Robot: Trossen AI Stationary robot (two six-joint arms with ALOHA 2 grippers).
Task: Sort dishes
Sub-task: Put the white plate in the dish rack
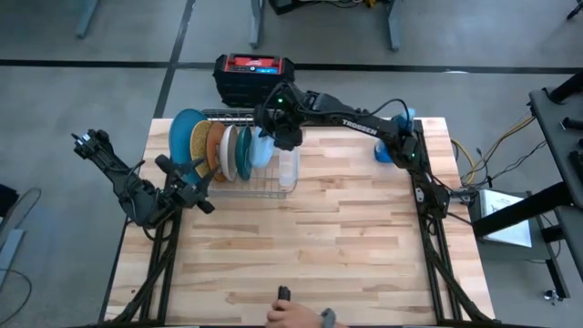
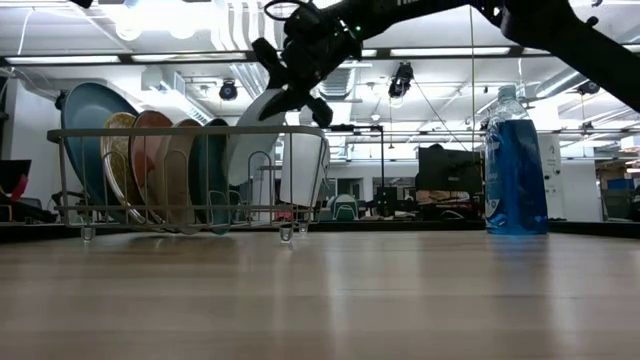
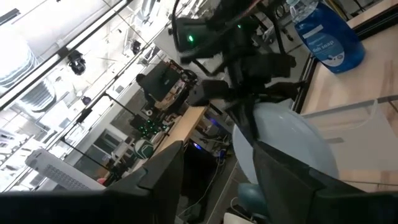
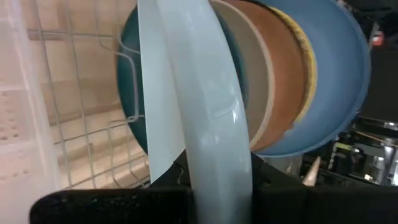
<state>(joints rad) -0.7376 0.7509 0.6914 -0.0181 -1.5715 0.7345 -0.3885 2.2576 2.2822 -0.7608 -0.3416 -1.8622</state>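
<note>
Left claw (image 1: pixel 202 185) waits open beside a wire rack (image 1: pixel 264 189) on the bench (image 1: pixel 301 255). Five plates stand upright inside. Right claw (image 1: pixel 270 130) pinches the small pale blue plate's (image 1: pixel 261 150) rim above the rack.

The right arm stretches from its base near the table's right edge across toward the far left part of the table, elbow raised, wrist bent downward. The right gripper (image 1: pixel 271 134) hangs above the tabletop with its fingers (image 4: pixel 124 202) pinched close together on a thin rim. The left arm sits folded near the table's left edge, its forearm raised. The left gripper (image 1: pixel 202 173) points toward the table's middle, fingers (image 3: pixel 163 180) spread apart.
</note>
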